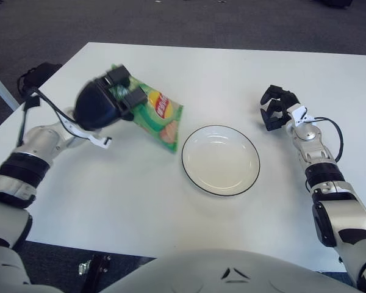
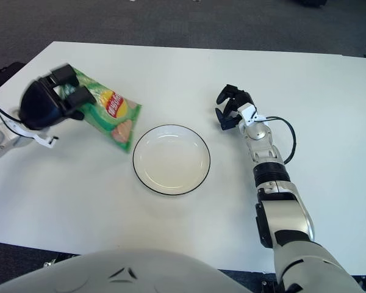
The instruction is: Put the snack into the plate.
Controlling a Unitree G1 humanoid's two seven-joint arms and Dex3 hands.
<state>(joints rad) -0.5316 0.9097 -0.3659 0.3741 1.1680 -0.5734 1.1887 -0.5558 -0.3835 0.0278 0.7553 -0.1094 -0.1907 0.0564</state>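
A green snack bag [image 1: 158, 117] with a red and yellow label hangs tilted above the table, left of the plate. My left hand [image 1: 119, 96] is shut on the bag's upper left end and holds it off the surface. The white plate [image 1: 221, 160] with a dark rim lies empty at the table's middle; the bag's lower corner hangs just left of its rim. My right hand [image 1: 276, 108] shows to the right of the plate, fingers curled, holding nothing.
The white table [image 1: 232, 73] stretches wide behind the plate. A black bag [image 1: 36, 76] lies on the dark floor beyond the table's left edge. A cable loops from my right wrist [image 1: 329, 131].
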